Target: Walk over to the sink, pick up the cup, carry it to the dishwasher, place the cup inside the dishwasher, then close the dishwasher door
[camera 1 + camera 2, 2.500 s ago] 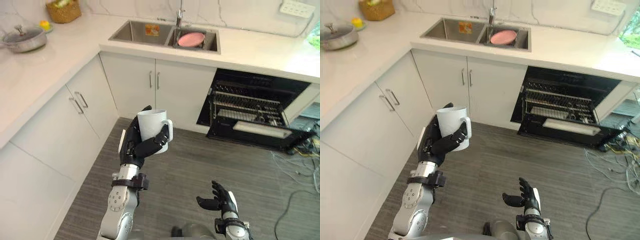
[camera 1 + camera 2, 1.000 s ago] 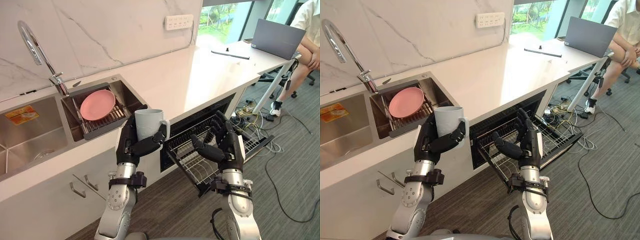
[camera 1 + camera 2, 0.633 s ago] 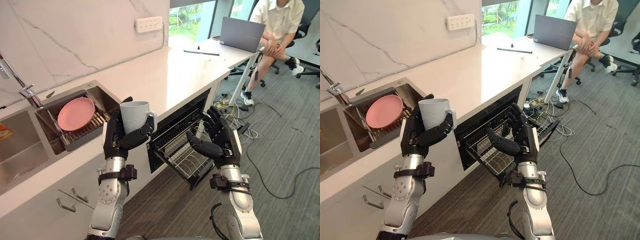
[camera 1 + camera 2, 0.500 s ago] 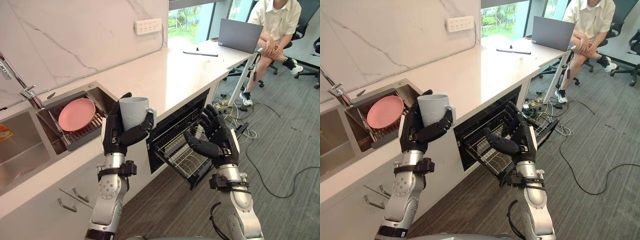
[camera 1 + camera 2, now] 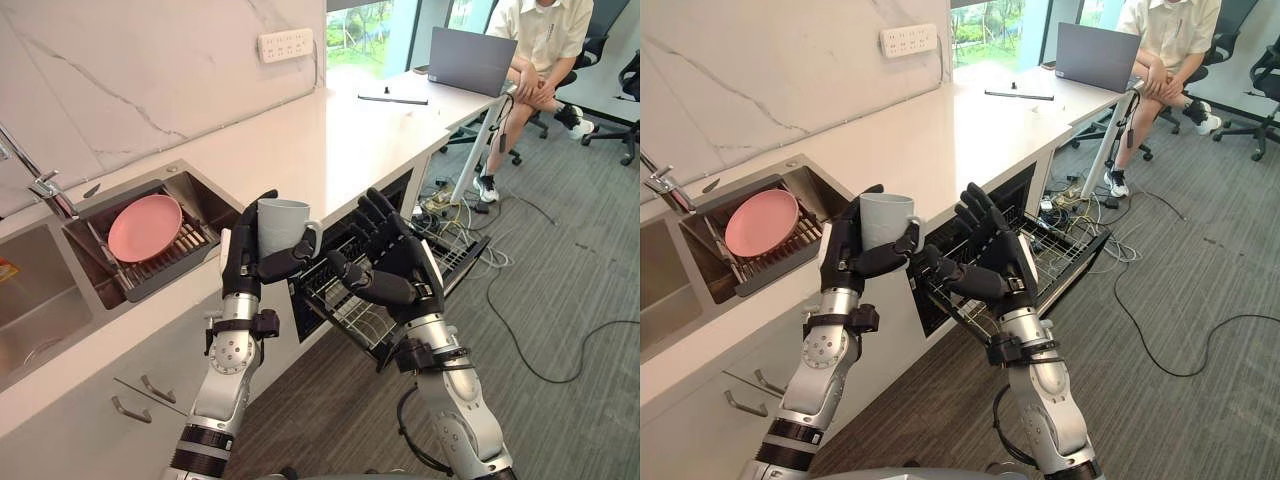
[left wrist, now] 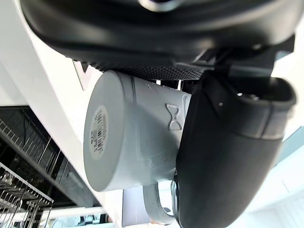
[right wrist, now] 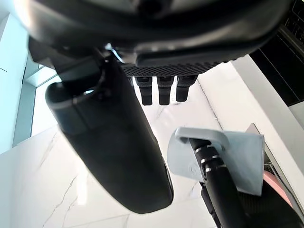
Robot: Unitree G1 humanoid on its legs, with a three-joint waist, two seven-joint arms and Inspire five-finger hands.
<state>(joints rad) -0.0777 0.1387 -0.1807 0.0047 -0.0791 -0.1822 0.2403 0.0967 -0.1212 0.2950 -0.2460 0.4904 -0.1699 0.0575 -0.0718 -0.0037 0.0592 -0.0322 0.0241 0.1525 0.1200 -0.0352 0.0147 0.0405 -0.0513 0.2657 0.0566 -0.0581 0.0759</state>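
Nearest you, the left hand (image 5: 243, 262) holds the cup (image 5: 282, 222) upright in the air, fingers and thumb curled round its pale grey wall, the handle turned toward the dishwasher (image 5: 395, 195). In the left wrist view you look at the cup's round base, with the thumb lying across its side. The cup thus hangs in front of the dishwasher, at the edge of its opening on the sink side, and is not yet inside. Just beside the cup, directly before the dishwasher's dark opening, the right hand (image 5: 400, 272) stands wide, fingers straight and spread, holding nothing. Its thumb reaches close to the left hand's fingers, though you cannot tell whether they touch. Below the right hand, the dishwasher is open and its wire rack (image 5: 455, 250) is drawn out over the grey floor. Above the dishwasher runs the white tabletop (image 5: 330, 135). Beside the dishwasher, set into that tabletop, is the steel sink (image 5: 190, 185). Its compartment nearer the dishwasher holds a pink plate (image 5: 145, 228) lying on a wire drainer, and the faucet (image 5: 35, 170) rises at the far rim. On the marble wall beyond the dishwasher you see a white socket strip (image 5: 285, 45). Farther along the tabletop from the dishwasher, away from the sink, lie a thin dark object (image 5: 392, 99) and an open laptop (image 5: 472, 62), with a seated person (image 5: 545, 35) just behind the laptop.
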